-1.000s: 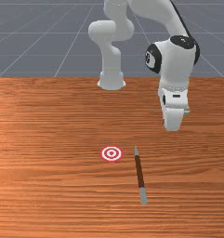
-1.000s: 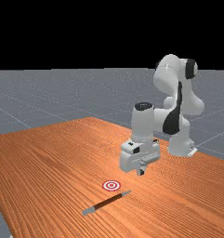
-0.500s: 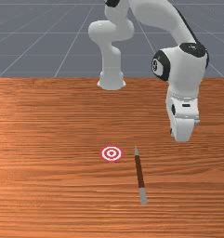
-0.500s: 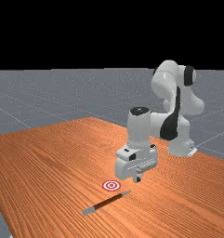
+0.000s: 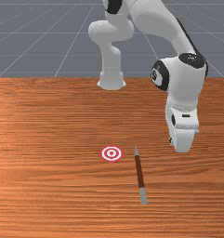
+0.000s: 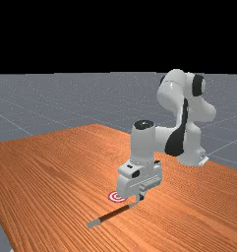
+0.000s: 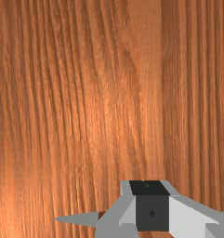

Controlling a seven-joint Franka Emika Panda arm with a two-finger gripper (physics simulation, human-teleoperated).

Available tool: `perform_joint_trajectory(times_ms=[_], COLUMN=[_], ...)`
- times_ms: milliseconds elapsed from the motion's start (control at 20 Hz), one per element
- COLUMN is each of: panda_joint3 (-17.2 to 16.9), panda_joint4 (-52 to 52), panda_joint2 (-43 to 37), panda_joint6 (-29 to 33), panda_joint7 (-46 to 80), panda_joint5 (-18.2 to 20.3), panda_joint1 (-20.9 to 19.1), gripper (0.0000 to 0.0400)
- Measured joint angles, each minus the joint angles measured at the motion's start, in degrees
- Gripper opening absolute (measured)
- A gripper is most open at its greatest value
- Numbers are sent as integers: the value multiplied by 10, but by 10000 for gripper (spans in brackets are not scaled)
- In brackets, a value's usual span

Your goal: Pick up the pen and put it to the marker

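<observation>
In the far view my gripper [image 6: 141, 197] hangs low, in line with the pen's pointed grey end; the gap between them cannot be judged there. The front view has the white hand [image 5: 182, 135] to the right of the pen [image 5: 140, 171], which lies on the table with its brown barrel and blunt grey end toward the camera. The red-and-white ring marker [image 5: 111, 153] lies flat, left of the pen's tip. In the wrist view the grey pen tip [image 7: 80, 219] sticks out beside the gripper [image 7: 151, 204], which hides most of the pen.
The wooden table [image 5: 53, 186] extends around the pen and the marker. At its back edge stands the arm's white base [image 5: 111, 76]. In the far view the hand slightly overlaps the marker [image 6: 116, 197].
My hand has come lower and nearer the front camera, shifting first to the front view's right. In the far view it moved left and down. The pen and marker have stayed put.
</observation>
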Motion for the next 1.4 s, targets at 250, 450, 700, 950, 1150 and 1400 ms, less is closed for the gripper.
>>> perform_joint_trajectory(times_ms=[250,450,700,950,1150,1400], panda_joint3=[-11,-5,18,-6,-4,9], panda_joint4=[23,25,231,311,306,290], panda_joint2=[34,59,174,220,241,242], panda_joint6=[-2,19,-55,-97,-61,-58], panda_joint7=[12,20,-33,37,5,-73], panda_joint5=[-13,3,22,11,2,-6], panda_joint1=[10,5,-16,12,12,-6], gripper=[0,0,0,0,0,0])
